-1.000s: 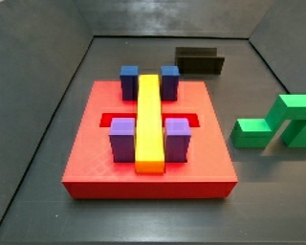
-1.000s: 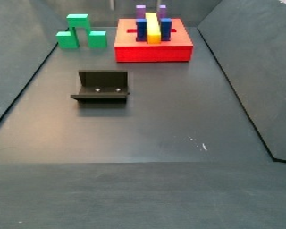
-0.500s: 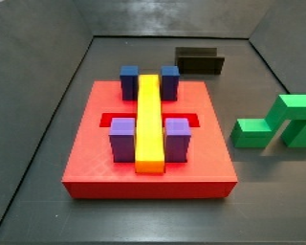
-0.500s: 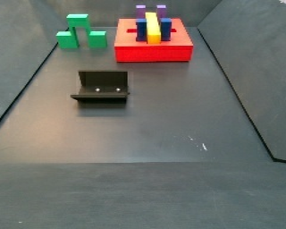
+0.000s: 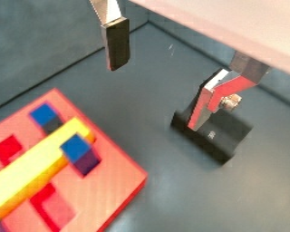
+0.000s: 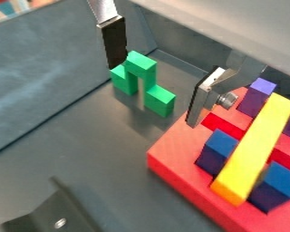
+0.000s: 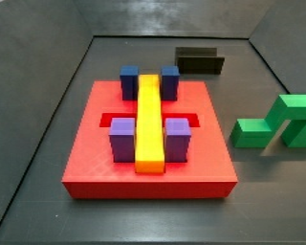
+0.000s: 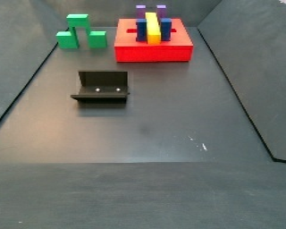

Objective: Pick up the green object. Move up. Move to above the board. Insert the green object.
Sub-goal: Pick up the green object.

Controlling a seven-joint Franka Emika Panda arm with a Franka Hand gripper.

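The green object [image 7: 281, 124] is a bridge-like block standing on the dark floor beside the board; it also shows in a side view [image 8: 79, 31] and in a wrist view [image 6: 141, 80]. The board [image 7: 98, 158] is a red slab with a long yellow bar [image 7: 148, 120] and purple and blue cubes; it shows too in both wrist views [image 5: 105, 181] [image 6: 184, 168] and in a side view [image 8: 152, 52]. My gripper [image 6: 159, 71] hangs open and empty above the floor, with the green object off to the side. It also shows in a wrist view [image 5: 166, 77]. Neither side view shows it.
The fixture [image 8: 101, 87], a dark L-shaped bracket, stands on the floor away from the board; it also shows in a side view [image 7: 199, 61] and in both wrist views [image 5: 214, 134] [image 6: 44, 213]. Grey walls enclose the floor.
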